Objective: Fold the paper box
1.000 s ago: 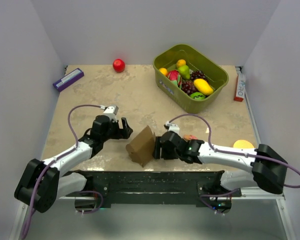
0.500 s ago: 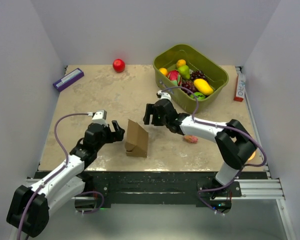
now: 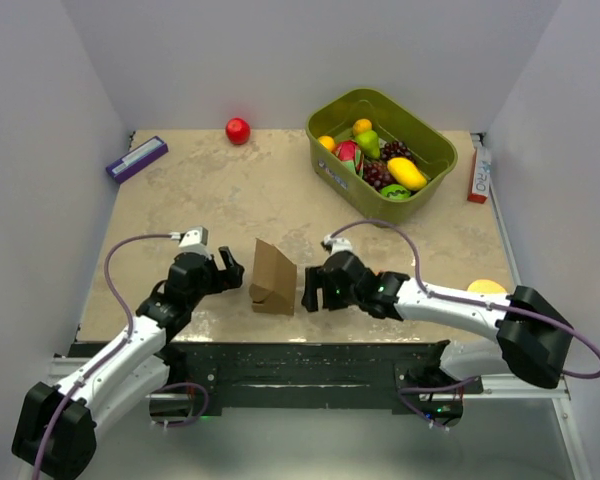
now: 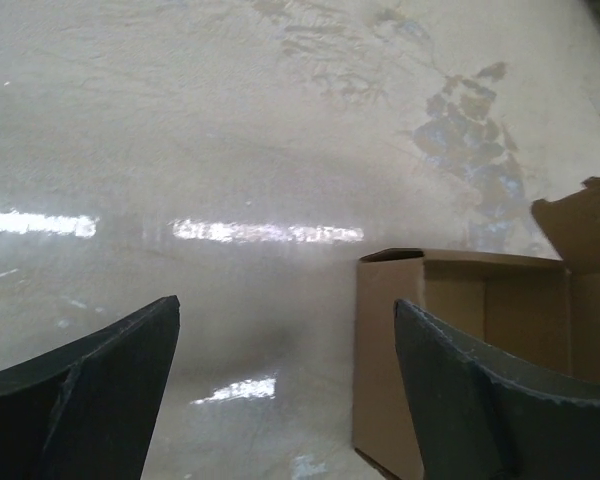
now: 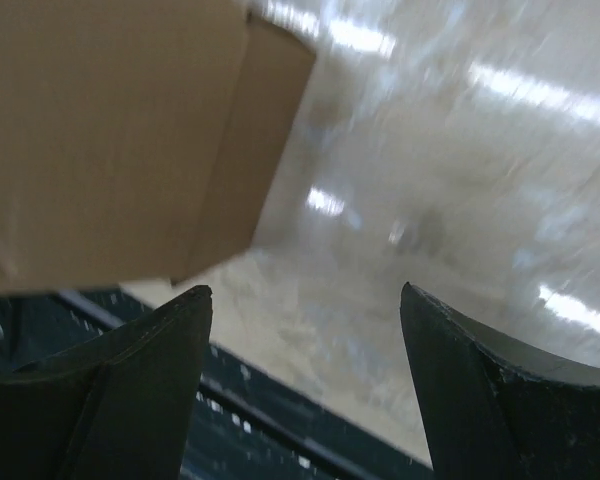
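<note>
The paper box (image 3: 273, 278) is plain brown cardboard, partly folded, standing near the table's front edge between my two grippers. My left gripper (image 3: 232, 272) is just left of it, open and holding nothing. In the left wrist view the box (image 4: 480, 330) shows its open inside at the right, beside the right finger (image 4: 480, 400). My right gripper (image 3: 309, 289) is close to the box's right side, open and empty. The right wrist view has the box's wall (image 5: 120, 130) at the upper left, above the left finger (image 5: 130, 390), with bare table between the fingers.
A green bin (image 3: 435, 160) of toy fruit stands at the back right. A red ball (image 3: 238, 130) and a purple-and-white flat box (image 3: 137, 158) lie at the back left. A red-and-white slim box (image 3: 478, 170) lies along the right edge, a yellow disc (image 3: 487, 288) near the right arm.
The right arm swung from the back of the box down to its right side near the front edge. The left gripper shifted slightly. The box stands where it stood half a second ago.
</note>
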